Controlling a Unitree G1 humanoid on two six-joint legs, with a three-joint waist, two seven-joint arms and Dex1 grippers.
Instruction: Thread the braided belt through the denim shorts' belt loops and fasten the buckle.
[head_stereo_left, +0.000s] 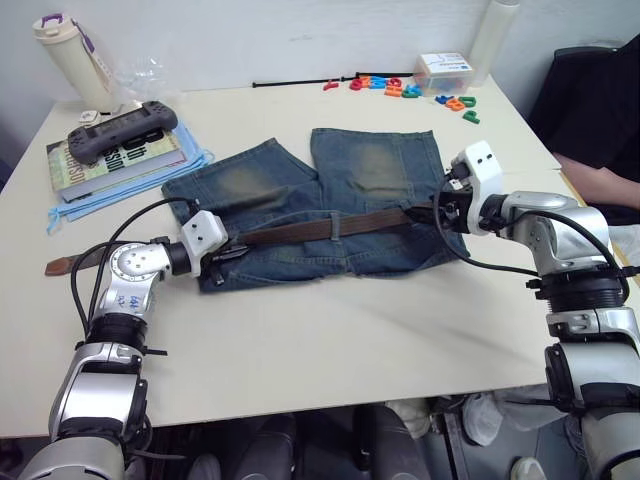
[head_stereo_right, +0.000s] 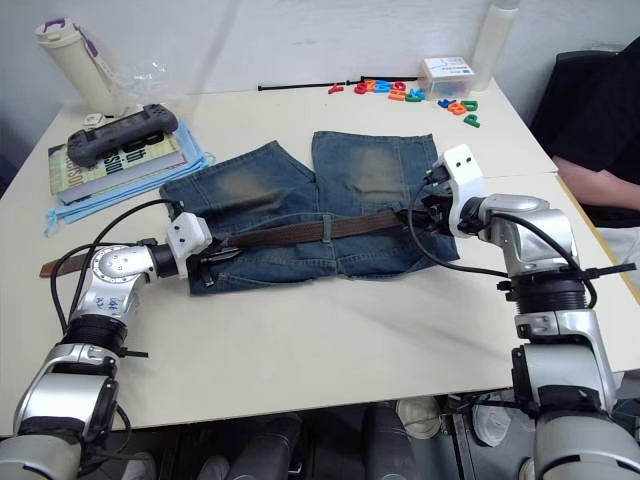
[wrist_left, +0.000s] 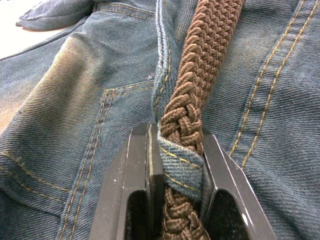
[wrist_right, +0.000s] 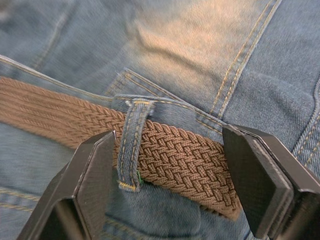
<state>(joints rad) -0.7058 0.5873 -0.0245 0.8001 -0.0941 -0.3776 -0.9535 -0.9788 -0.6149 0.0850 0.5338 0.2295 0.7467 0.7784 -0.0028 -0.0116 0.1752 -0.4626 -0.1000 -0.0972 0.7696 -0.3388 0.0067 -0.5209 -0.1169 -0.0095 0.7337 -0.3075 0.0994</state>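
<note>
My left gripper (wrist_left: 181, 165) is clamped on the braided belt (head_stereo_left: 330, 227) at a belt loop (wrist_left: 181, 161) — belt's lying across the denim shorts (head_stereo_left: 300, 200) waistband. Right gripper (wrist_right: 170, 175) is spread wide around the belt's other stretch, beside another loop (wrist_right: 131, 147).

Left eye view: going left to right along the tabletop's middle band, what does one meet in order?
Loose brown end of the braided belt → left hand shut on the belt at a belt loop → denim shorts → right hand, open around the belt → a person's arm at the table's edge.
</note>
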